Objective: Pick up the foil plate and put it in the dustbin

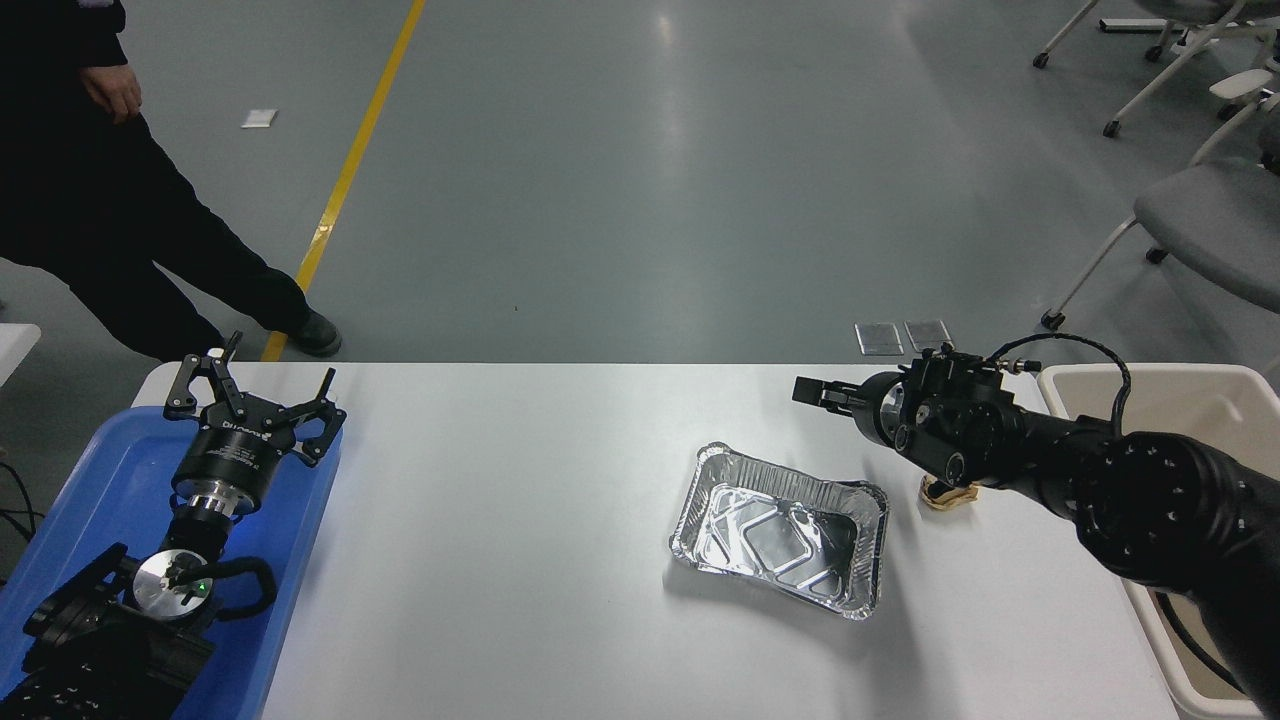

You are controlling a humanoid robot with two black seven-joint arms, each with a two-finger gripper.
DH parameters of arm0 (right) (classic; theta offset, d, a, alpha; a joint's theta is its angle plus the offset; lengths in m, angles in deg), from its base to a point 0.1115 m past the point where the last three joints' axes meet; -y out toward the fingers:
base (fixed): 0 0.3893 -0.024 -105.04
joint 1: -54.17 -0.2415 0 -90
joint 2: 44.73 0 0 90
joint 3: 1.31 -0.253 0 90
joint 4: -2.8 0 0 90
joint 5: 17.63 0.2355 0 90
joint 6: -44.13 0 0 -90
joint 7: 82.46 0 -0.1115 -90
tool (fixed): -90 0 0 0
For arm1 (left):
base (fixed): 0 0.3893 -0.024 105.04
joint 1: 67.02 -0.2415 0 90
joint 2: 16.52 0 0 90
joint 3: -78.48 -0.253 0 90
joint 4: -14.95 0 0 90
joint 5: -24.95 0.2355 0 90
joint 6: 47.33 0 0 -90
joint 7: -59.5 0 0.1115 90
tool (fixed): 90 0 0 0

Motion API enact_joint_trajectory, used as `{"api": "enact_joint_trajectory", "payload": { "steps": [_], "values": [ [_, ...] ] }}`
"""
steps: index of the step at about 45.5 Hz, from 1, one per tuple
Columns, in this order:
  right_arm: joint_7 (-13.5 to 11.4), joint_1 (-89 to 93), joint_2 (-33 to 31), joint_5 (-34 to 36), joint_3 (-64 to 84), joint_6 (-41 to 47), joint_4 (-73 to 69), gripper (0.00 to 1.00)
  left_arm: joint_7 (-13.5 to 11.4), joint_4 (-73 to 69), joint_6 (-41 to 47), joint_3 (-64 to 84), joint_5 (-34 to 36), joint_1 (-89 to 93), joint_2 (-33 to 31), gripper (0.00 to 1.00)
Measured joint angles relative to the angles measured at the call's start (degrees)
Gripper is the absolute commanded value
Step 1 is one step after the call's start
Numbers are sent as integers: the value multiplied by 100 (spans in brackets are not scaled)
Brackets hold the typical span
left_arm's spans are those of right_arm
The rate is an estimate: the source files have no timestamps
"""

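The foil plate (780, 530), a shiny silver rectangular tray, lies flat on the white table (500, 520), right of centre. My right gripper (812, 392) hangs above the table just beyond the plate's far right corner and points left; it holds nothing that I can see. The beige dustbin (1150, 378) stands at the table's right end, partly behind my right arm. My left gripper (255, 385) is parked open and empty over the blue tray (110, 470) at the lower left.
A small crumpled tan paper ball (948, 495) lies right of the plate, partly under my right wrist. A person in dark clothes (100, 200) stands at the far left. Office chairs (1200, 210) stand on the floor at the far right.
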Motion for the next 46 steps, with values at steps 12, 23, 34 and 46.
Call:
{"api": "enact_joint_trajectory", "payload": {
  "steps": [12,23,34,46],
  "values": [
    [1,-1353,-215,169,89,256,-1713,100,-1,0,0,0,-2,0,1,99],
    [0,-2985,-496,901,796,674,-3371,100,5,0,0,0,0,0,1,99],
    [0,-4371,-601,1449,1469,2033,-4252,100,6,0,0,0,0,0,1,99],
    [1,-5856,-661,1637,2018,3254,-4863,100,5,0,0,-7,0,0,1,99]
  ]
}}
